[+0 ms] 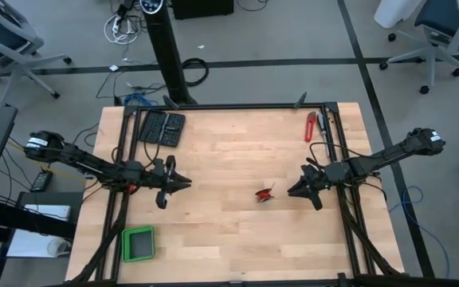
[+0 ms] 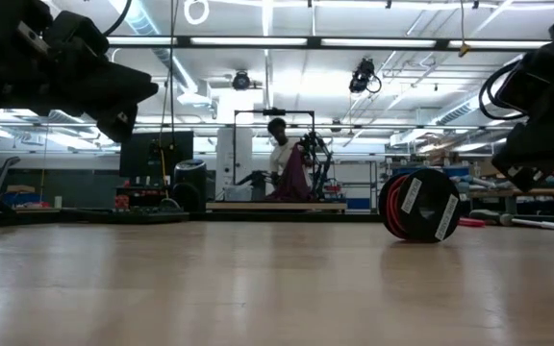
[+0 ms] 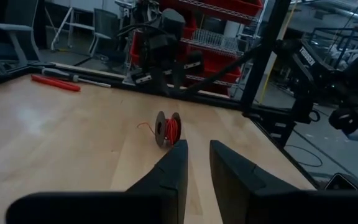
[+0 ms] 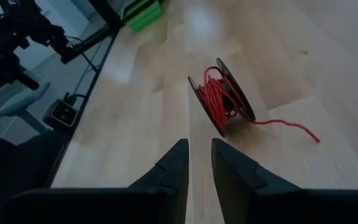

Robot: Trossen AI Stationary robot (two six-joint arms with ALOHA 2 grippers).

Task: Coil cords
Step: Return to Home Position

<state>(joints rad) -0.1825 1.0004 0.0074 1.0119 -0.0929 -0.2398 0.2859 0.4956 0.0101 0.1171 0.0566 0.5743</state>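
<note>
A small black spool wound with thin red cord stands on its rims on the wooden table, a little right of the middle; it also shows in the low view as the spool. A short loose end of cord trails from it onto the table. My left gripper hovers left of the spool and points at it, its fingers a narrow gap apart and empty. My right gripper hovers close on the spool's right, slanting down, also narrowly open and empty.
A red-handled tool lies at the far right edge. A black tray sits at the far left and a green box at the near left. Black frame rails run along both sides. A person stands far behind the table.
</note>
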